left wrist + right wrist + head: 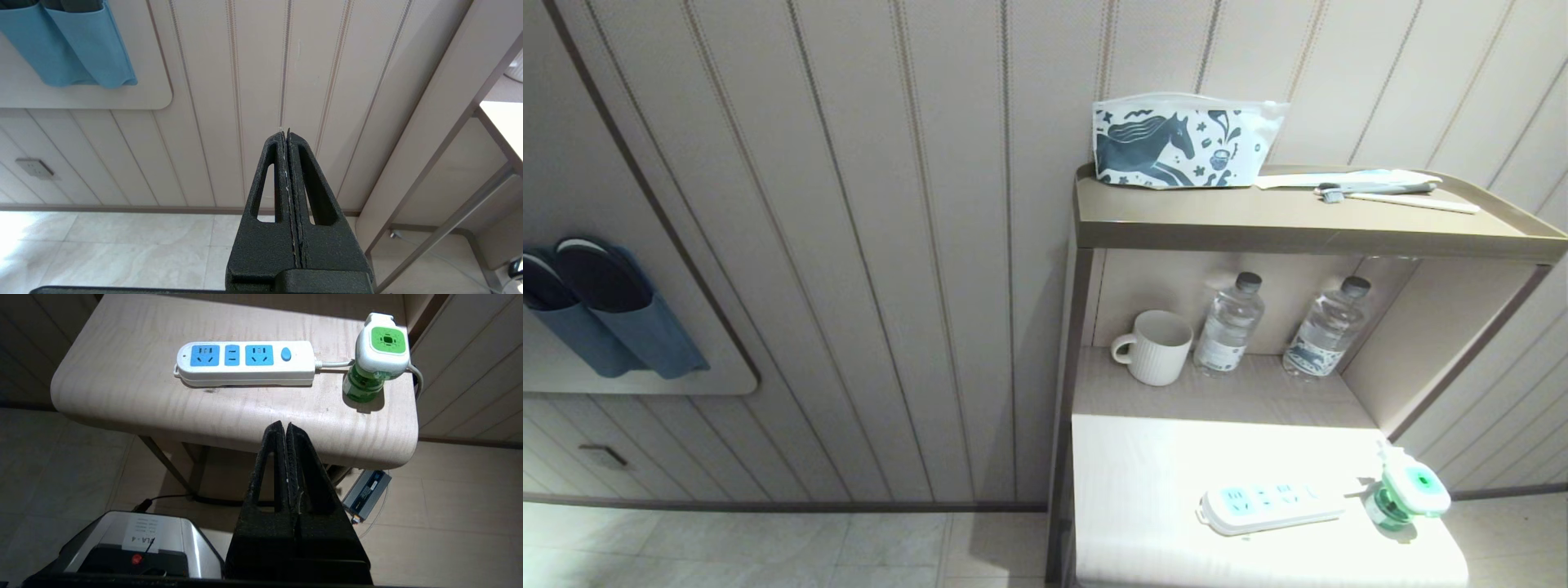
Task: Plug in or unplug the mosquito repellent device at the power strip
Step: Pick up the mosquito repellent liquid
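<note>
The white power strip with blue socket faces lies flat on the low wooden table; its sockets are all bare. The mosquito repellent device, white with a green top patch and green bottle, stands on the table just off the strip's cord end, apart from it. My right gripper is shut and empty, hovering off the table's front edge, short of both things. My left gripper is shut and empty, parked off to the left, facing the panelled wall. Neither arm shows in the head view.
A shelf behind the table holds a white mug and two clear water bottles. On the top shelf are a horse-print pouch and a toothbrush. A grey box lies on the floor under the table; blue slipper pockets hang left.
</note>
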{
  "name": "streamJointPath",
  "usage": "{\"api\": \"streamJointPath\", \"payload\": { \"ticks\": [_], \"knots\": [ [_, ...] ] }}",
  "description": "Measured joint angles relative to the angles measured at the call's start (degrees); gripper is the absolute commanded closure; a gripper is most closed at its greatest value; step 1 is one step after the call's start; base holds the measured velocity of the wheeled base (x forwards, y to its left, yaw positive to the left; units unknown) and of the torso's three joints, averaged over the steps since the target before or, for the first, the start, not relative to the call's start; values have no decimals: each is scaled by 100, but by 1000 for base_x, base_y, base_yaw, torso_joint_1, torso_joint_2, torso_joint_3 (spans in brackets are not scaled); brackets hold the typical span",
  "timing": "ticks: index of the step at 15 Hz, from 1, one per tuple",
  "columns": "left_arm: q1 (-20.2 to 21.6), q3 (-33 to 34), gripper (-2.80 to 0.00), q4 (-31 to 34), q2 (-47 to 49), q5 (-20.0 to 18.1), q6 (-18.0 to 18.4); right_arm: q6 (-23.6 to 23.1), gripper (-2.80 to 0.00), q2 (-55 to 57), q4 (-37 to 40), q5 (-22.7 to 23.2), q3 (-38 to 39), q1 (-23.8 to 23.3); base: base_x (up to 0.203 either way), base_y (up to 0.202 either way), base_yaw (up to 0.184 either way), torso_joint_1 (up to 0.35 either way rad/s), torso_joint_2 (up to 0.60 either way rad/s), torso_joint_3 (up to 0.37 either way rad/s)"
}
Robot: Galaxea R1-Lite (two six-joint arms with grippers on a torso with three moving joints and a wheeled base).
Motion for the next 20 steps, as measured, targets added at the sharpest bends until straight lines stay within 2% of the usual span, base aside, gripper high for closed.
{"api": "streamJointPath", "payload": {
  "ticks": [3, 5, 7, 8, 13, 16, 20],
  "knots": [
    [0, 6, 0, -2, 0, 0, 0, -24, 0, 9, -91, 68, 70, 57, 0, 0, 0, 0, 0, 0],
    [0, 5, 0, 0, 0, 2, -2, -13, 0, 22, 21, 30, 63, 458, 0, 0, 0, 0, 0, 0],
    [0, 2, 0, 0, 0, 0, -1, 20, 0, -86, 136, -281, 38, 876, 0, 0, 0, 0, 0, 0],
    [0, 2, 0, 0, 0, 0, 0, 26, 0, -240, 171, -423, 35, 928, 0, 0, 0, 0, 0, 0],
    [0, -2, 0, 0, 0, 0, -1, 99, 0, -1272, 464, -1078, 127, 864, 0, 0, 0, 0, 0, 0],
    [0, -2, 0, 0, 0, 0, 0, 110, 0, -1462, -73, -1049, 335, 856, 0, 0, 0, 0, 0, 0],
    [0, 0, 0, 0, 0, 2, -2, 293, 0, -1530, -89, -1050, 382, 856, 0, 0, 0, 0, 0, 0]
  ]
}}
